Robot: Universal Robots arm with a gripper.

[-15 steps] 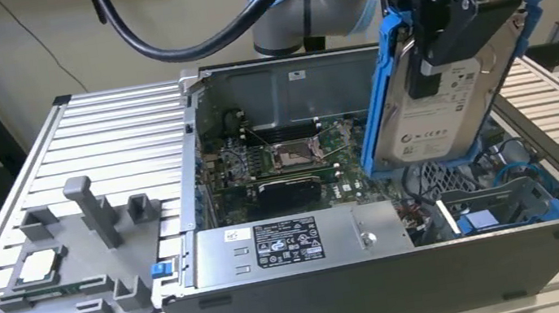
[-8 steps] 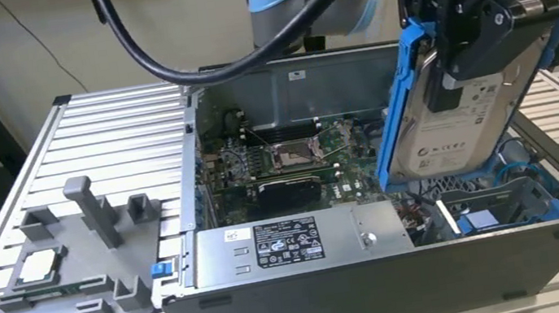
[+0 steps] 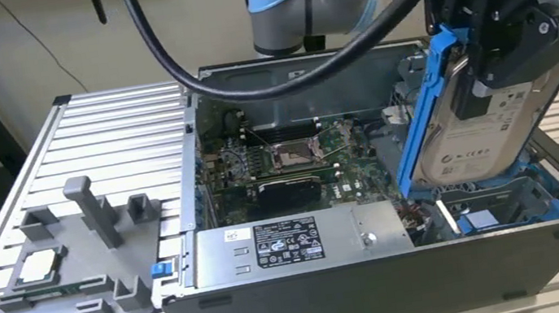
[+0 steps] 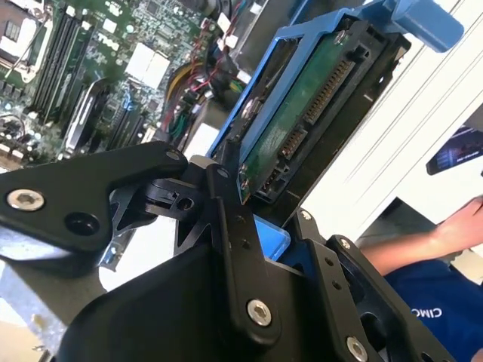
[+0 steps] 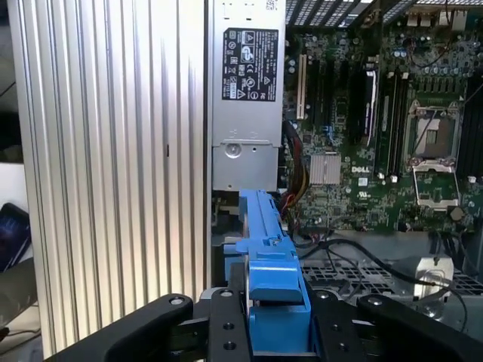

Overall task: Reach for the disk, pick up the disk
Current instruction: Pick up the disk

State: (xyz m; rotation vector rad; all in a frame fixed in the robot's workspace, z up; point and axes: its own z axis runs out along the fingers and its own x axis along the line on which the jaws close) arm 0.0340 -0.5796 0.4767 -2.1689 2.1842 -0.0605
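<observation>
Your hand [image 3: 511, 50] pinches the disk [image 3: 479, 132] by its blue bracket and holds it tilted above the open computer case [image 3: 386, 289].

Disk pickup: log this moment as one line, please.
gripper: shut on disk | disk: lifted, tilted, in blue bracket | position: above open computer case drive bay

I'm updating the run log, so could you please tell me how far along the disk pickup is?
Reaching looks done: the gripper is shut on the disk. The pickup is in hand: the disk hangs tilted above the open computer case, its lower end near the drive bay. Whether it is fully clear of the bay is hard to tell.
</observation>
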